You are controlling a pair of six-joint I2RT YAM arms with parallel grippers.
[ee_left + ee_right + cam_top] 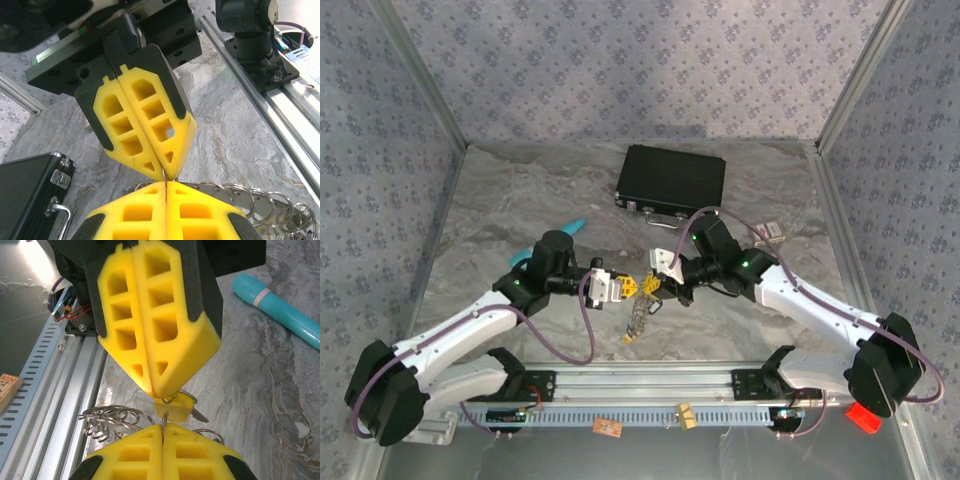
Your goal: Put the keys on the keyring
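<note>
surface: grey marbled table, flat and matt, spread under both arms.
room: closed in on three sides by patterned lilac-grey walls, with slanting metal posts at the back corners.
left gripper: fingers pressed flat together, nipping a thin wire of the keyring at the very tips.
right gripper: likewise closed tight, tip to tip with the left one, the same thin wire caught in its seam.
keyring: silver loops bunched just under and beside the two meeting tips.
keys: dangling in a cluster below the joined tips. One yellow-headed key at the bottom end of the bunch, well below the fingertips. Cannot tell whether the lowest key touches the table.
black case: lying beyond both grippers, toward the back wall, well apart from them.
teal stick: on the table beyond the left wrist, partly hidden by that arm.
near edge: slotted aluminium rail behind both hands at the arm bases. Past it, a small tan block and an orange-brown tag.
open room: widest stretch of table on the left gripper's outer side, toward the left wall. Narrower strip between the hanging keys and the rail. More space between the fingertips and the black case.
</note>
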